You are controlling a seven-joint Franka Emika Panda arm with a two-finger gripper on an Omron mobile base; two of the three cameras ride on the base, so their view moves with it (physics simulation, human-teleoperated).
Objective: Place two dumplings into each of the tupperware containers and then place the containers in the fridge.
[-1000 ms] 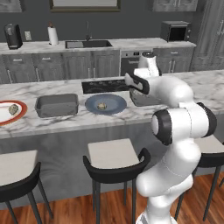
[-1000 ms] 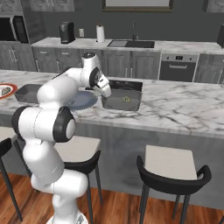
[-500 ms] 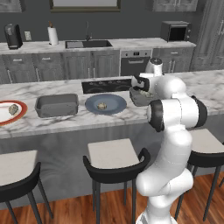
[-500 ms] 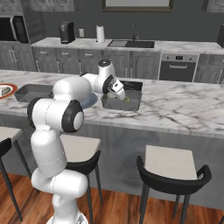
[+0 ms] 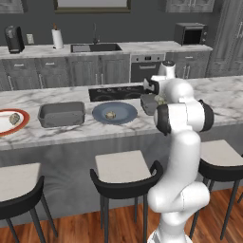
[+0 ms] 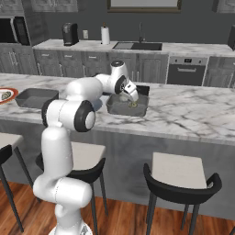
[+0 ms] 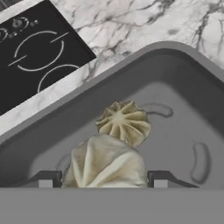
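Inside grey tub (image 7: 183, 83) | two pale pleated dumplings; nearer dumpling (image 7: 107, 164) between end effector (image 7: 103, 179) tips, held

Between your dark finger tips (image 7: 104, 181) sits a pale beige dumpling (image 7: 107, 164) with tan creases; just beyond it lies a second dumpling (image 7: 124, 123), cream with darker pleats radiating from its centre. Both lie in a plain mid-grey container (image 7: 183, 87). Past its rim you see white marble counter (image 7: 131, 30) veined in grey, and a black cooktop (image 7: 37, 54) ringed with thin white circles.
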